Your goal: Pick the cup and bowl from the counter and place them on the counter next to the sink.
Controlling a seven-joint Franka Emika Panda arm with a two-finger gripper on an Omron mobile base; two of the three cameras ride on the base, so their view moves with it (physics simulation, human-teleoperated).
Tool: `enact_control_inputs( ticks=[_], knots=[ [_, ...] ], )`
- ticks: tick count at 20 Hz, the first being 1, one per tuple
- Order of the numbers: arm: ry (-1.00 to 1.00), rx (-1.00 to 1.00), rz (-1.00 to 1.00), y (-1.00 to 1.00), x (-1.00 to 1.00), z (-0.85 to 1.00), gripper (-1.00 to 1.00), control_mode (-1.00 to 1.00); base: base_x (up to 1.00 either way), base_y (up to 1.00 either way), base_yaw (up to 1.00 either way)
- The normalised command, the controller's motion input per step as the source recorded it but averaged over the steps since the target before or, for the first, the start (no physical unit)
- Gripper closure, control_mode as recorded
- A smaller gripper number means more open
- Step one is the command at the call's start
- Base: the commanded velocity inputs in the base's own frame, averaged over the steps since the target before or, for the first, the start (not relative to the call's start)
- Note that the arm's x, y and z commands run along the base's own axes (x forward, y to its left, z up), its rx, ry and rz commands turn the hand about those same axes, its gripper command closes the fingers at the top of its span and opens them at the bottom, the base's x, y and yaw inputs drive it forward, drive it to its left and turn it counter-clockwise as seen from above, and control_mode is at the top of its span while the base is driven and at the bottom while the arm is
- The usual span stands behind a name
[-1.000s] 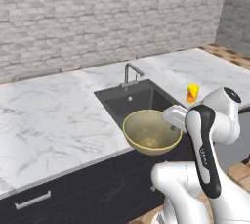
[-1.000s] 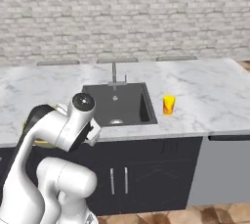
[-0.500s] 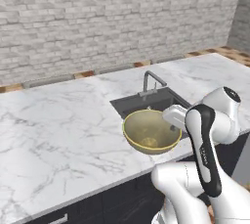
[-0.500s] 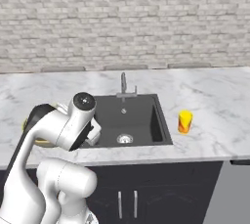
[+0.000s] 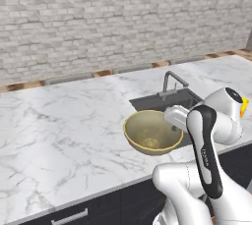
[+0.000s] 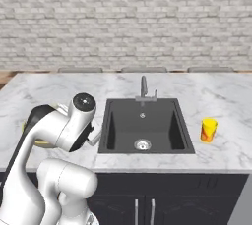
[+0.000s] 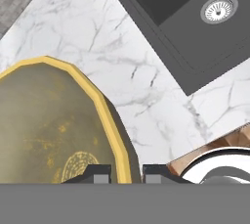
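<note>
While the whole scene slides right across the base views, the gripper (image 7: 126,171) stays clamped on the bowl's (image 5: 152,131) rim. The cup (image 6: 208,130) stands at the right, beyond the sink (image 6: 142,126).

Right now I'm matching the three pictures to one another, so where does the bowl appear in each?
Left base view: the bowl sits just below centre, left of the arm.
Right base view: a sliver of it peeks out at the left, behind the arm.
Hand view: it covers the lower left.
Shared landmark: the sink.

Bowl (image 5: 152,131) hangs above counter (image 5: 64,126) beside sink (image 5: 165,101).
</note>
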Motion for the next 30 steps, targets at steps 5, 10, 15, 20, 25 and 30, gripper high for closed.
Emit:
enact_control_inputs(
  ticks=[5, 10, 15, 20, 25, 30],
  knots=[
    [0.00, 0.00, 0.00, 0.00, 0.00, 0.00, 1.00, 1.00, 0.53, 0.03, 0.19],
    [0.00, 0.00, 0.00, 0.00, 0.00, 0.00, 1.00, 1.00, 0.06, -0.03, 0.04],
    [0.00, 0.00, 0.00, 0.00, 0.00, 0.00, 1.00, 1.00, 0.00, 0.00, 0.00],
    [0.00, 0.00, 0.00, 0.00, 0.00, 0.00, 1.00, 1.00, 0.00, 0.00, 0.00],
    [0.00, 0.00, 0.00, 0.04, 0.01, 0.00, 1.00, -1.00, 0.00, 0.00, 0.00],
    [0.03, -0.02, -0.01, 0.37, 0.47, 0.00, 1.00, -1.00, 0.00, 0.00, 0.00]
  ],
)
